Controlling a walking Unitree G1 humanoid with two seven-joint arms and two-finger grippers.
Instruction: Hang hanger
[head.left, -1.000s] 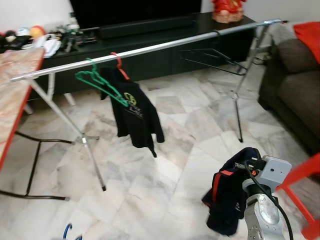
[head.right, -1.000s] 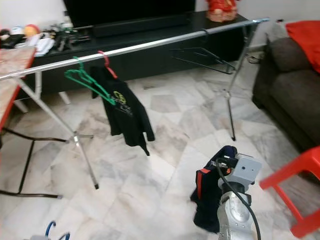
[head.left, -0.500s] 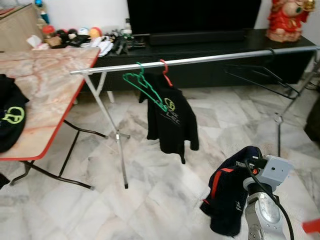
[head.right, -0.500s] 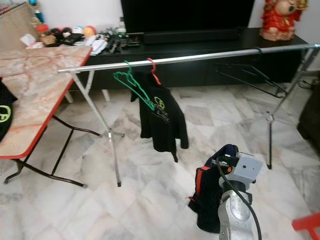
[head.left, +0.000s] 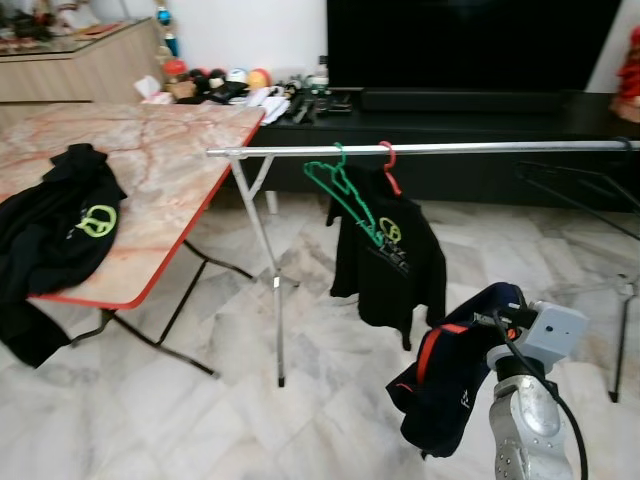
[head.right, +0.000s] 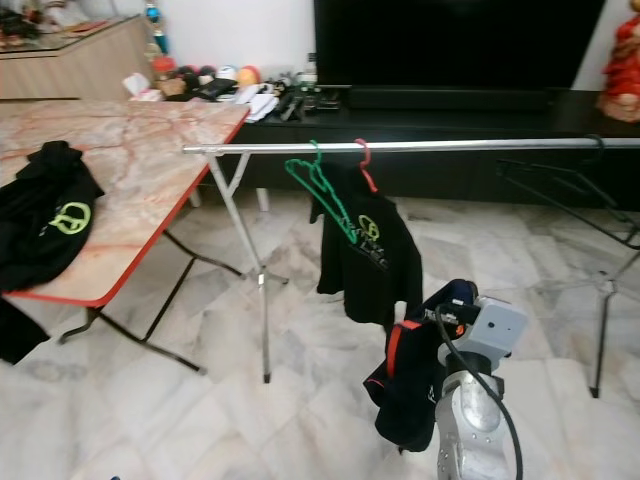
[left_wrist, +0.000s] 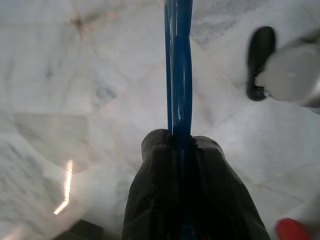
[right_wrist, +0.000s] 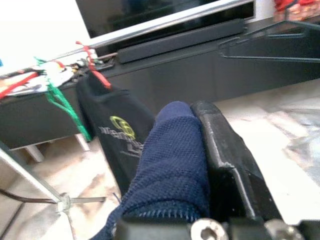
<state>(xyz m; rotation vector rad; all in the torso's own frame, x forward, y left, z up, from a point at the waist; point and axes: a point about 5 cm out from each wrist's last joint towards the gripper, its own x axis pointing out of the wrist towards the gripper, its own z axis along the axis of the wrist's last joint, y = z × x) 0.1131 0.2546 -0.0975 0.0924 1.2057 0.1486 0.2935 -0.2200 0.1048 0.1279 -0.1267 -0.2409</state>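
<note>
My right gripper (right_wrist: 196, 131) is shut on a navy garment (head.left: 452, 385) with a red stripe, which hangs from it low at the right. My left gripper (left_wrist: 180, 146) is shut on a blue hanger (left_wrist: 180, 70) above the marble floor. Ahead runs a silver rail (head.left: 450, 148) on folding legs. On it hang an empty green hanger (head.left: 345, 190) and a red hanger (head.left: 387, 165) carrying a black shirt (head.left: 390, 262). A black hanger (head.right: 565, 185) hangs further right on the rail.
A folding table (head.left: 170, 165) with a marble top and red edge stands at the left, its corner close to the rail's end; a black shirt (head.left: 60, 222) lies on it. A black TV stand (head.left: 480, 108) runs behind the rail.
The camera has swung left, so the table now shows and the rail sits further right. My right gripper still holds the navy garment.
</note>
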